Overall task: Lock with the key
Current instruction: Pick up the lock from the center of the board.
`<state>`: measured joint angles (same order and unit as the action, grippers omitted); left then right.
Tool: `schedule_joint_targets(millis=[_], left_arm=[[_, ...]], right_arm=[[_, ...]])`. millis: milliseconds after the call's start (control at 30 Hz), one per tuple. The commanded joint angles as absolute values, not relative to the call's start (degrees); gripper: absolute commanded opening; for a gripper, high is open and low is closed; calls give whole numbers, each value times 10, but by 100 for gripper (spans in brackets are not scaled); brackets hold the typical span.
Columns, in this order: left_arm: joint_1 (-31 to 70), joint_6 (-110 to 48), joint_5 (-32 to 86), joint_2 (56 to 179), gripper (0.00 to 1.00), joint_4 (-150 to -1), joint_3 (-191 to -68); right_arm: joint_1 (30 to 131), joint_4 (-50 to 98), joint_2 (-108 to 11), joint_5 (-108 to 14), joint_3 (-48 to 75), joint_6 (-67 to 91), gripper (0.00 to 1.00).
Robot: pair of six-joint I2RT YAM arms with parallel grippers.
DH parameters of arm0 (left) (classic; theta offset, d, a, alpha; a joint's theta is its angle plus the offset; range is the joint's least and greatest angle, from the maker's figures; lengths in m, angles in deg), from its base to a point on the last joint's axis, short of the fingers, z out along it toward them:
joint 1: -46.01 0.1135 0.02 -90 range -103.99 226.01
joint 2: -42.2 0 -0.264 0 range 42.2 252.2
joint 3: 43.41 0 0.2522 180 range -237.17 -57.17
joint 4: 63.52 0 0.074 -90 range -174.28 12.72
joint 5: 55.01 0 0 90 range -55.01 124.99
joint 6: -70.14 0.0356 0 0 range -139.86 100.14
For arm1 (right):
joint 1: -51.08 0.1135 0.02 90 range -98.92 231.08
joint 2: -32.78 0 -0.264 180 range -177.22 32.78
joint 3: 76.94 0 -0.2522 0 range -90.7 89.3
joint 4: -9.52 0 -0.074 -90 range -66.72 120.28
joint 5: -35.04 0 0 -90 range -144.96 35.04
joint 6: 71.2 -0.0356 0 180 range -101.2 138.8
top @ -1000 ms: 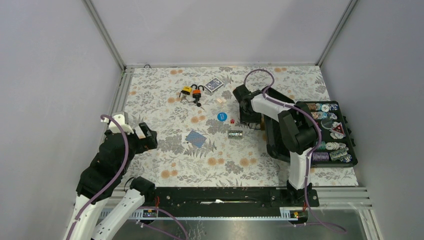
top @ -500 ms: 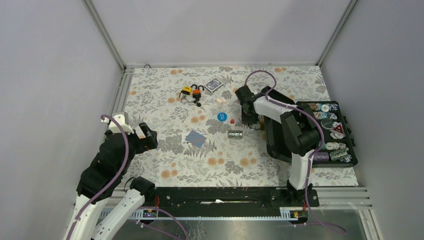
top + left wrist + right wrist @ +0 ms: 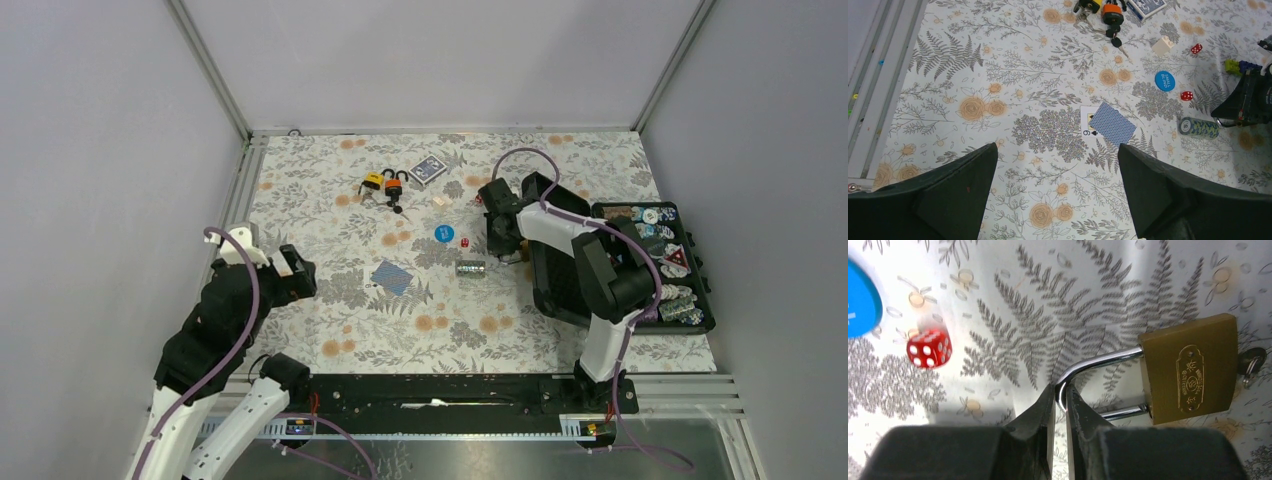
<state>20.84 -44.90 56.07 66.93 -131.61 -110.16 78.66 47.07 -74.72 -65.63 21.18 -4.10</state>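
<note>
Rightward, poker chips (image 3: 652, 216) in case (image 3: 550, 285); right jaws tight on padlock (image 3: 1188, 369) shackle, left jaws apart

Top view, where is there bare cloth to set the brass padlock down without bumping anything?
Widest bare patch: the near strip between the playing card and the front rail. Also free: the left side, between the coloured padlocks and left gripper. Crowded: around the blue chip, chip stack and right gripper.
</note>
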Motion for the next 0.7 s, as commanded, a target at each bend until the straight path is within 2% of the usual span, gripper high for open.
schedule_joint_targets(millis=[0, 300, 667], left_arm=[[211, -441, 539, 692, 99, -1298, -1126], [211, -504, 422, 726, 99, -1239, -1144], [205, -597, 294, 760, 96, -1084, -1035]], right_arm=[[789, 504, -700, -592, 227, -25, 0], [802, 512, -606, -523, 244, -26, 0], [870, 513, -516, -501, 290, -25, 0]])
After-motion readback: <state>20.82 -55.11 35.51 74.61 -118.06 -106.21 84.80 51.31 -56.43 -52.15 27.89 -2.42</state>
